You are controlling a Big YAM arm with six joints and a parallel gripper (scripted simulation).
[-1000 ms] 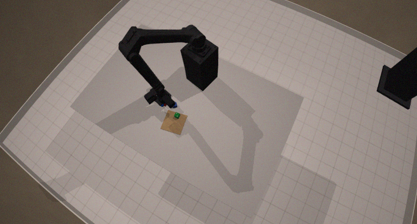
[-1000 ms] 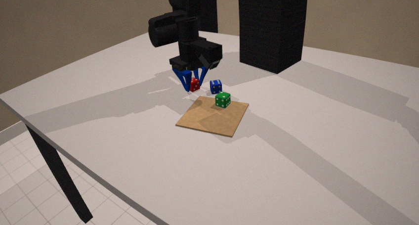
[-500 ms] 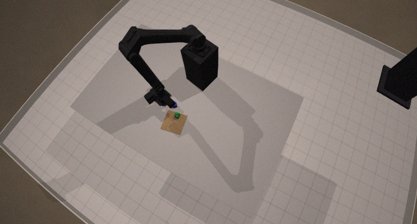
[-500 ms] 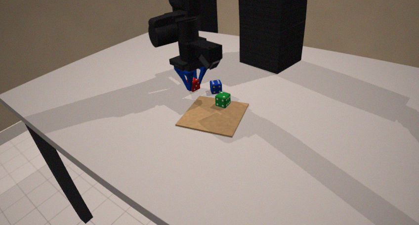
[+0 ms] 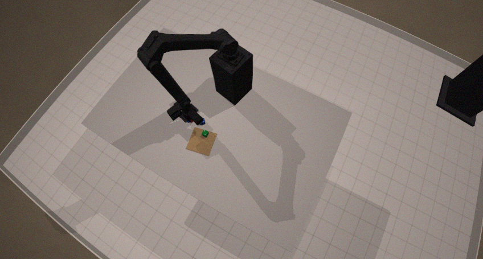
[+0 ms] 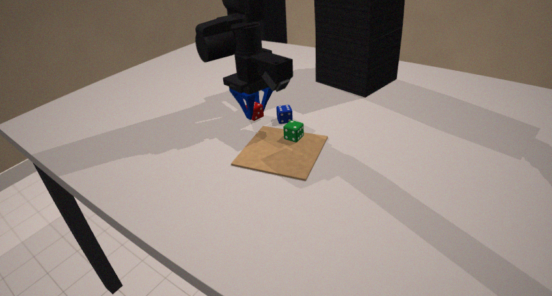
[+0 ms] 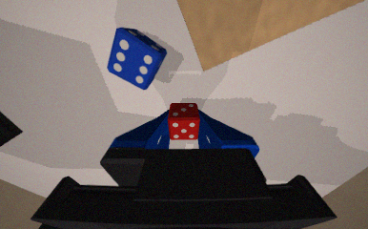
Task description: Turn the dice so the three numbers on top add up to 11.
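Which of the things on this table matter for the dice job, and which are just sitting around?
For the job:
- red die, held in the claw
- blue die, on the table off the mat
- green die, on the mat
- tan mat

Just there:
- black block behind
- black post at the table's edge

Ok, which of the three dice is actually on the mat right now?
Only the green die, near the mat's far edge. The blue die sits on bare table; the red die is in the hand.
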